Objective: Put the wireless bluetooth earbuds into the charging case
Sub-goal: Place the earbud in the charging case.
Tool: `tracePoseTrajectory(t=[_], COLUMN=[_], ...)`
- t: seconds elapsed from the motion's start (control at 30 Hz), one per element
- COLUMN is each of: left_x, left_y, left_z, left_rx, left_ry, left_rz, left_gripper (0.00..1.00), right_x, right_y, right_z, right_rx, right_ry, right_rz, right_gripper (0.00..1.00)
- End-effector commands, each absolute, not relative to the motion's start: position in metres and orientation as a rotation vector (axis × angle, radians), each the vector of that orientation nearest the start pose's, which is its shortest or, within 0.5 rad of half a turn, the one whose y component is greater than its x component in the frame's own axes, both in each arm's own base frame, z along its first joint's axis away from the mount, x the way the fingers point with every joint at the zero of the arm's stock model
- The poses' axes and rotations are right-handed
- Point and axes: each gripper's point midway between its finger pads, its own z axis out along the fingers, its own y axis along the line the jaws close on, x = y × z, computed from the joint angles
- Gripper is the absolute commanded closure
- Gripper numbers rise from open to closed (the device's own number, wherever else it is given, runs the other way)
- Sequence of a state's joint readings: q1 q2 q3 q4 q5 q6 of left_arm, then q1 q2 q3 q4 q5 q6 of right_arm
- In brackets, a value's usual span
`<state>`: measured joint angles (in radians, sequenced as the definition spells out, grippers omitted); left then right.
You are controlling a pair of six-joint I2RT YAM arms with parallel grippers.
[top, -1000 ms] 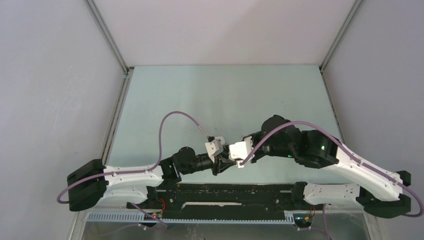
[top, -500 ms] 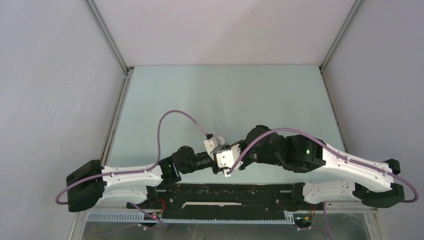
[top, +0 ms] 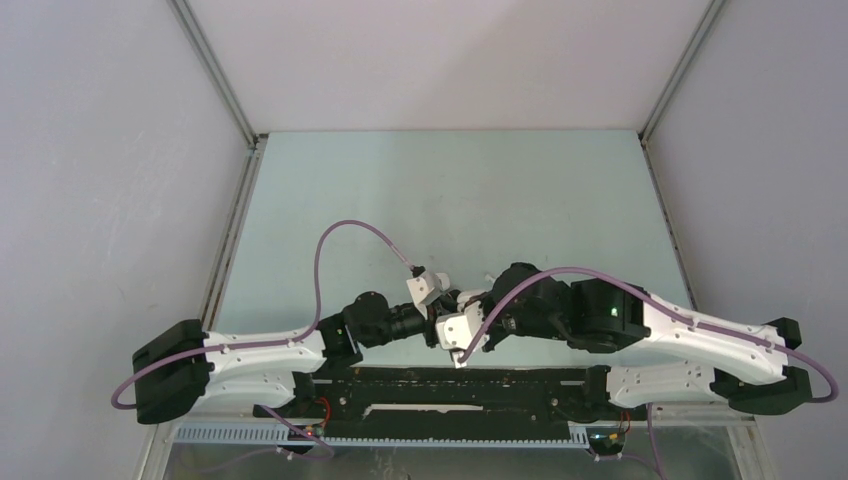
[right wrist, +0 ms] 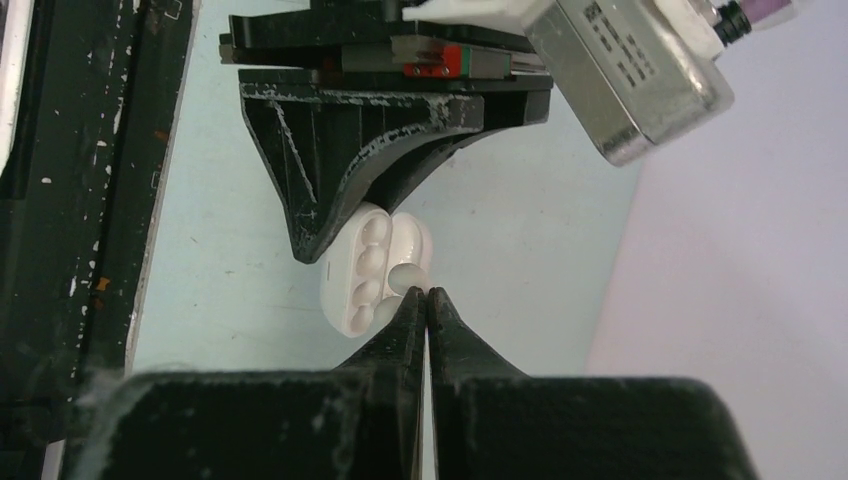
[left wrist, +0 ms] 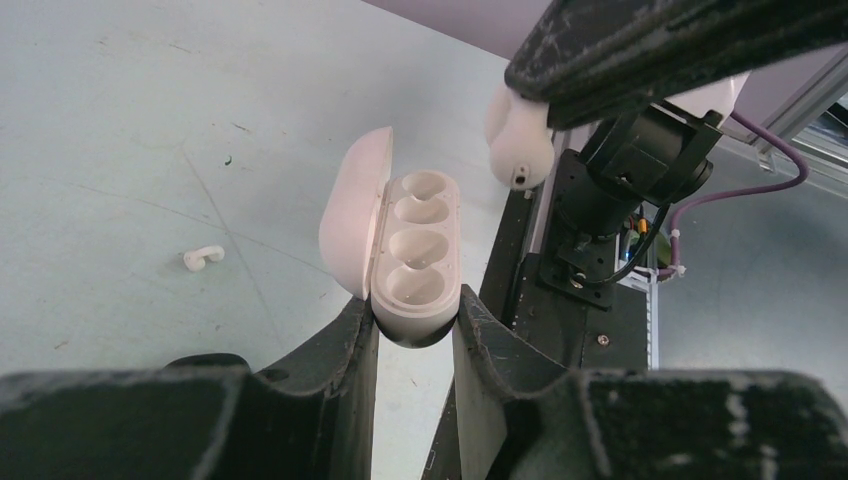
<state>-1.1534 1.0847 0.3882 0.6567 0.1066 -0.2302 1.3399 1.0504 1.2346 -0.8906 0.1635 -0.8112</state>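
My left gripper (left wrist: 415, 310) is shut on the white charging case (left wrist: 420, 240) and holds it off the table with its lid (left wrist: 352, 210) swung open to the left; the sockets look empty. My right gripper (right wrist: 427, 293) is shut on a white earbud (right wrist: 404, 274) at its fingertips, right at the case (right wrist: 352, 280). In the left wrist view that earbud (left wrist: 520, 150) hangs just above and right of the case's far end. A second white earbud (left wrist: 203, 258) lies on the table to the left. In the top view both grippers meet near the table's front (top: 450, 312).
The black mounting rail (top: 450, 385) runs along the near edge, directly below the grippers, and shows in the left wrist view (left wrist: 590, 300). Grey enclosure walls stand on the left, right and back. The pale green table (top: 450, 190) stretches behind.
My right arm has swung left and nearer, carrying the earbud up against the case held by my left gripper. The left arm has barely moved.
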Motion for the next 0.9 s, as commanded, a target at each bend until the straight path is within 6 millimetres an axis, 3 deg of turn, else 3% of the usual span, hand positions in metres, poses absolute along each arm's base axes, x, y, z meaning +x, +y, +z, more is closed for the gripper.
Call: tracePoseTrajectory(t=[0.0,0.3,0.87], left_x=[0.133,0.13,0.128], left_y=[-0.353,-0.351,-0.351], left_z=[0.22,0.227,0.229], left_rx=[0.773,0.756,0.76], left_ry=[1.437,1.417,1.398], left_rz=[-1.157,-1.184,-1.201], left_gripper=[1.0,1.0,1.0], right_x=[0.123,0.13,0.134], right_y=[0.273,0.285,0.285], right_z=[0.267,0.265,0.247], right_rx=[-1.921,-1.885,-1.92], right_ry=[1.172,1.163,1.138], right_rz=[0.092,0.064,-0.003], right_gripper=[1.0,1.0,1.0])
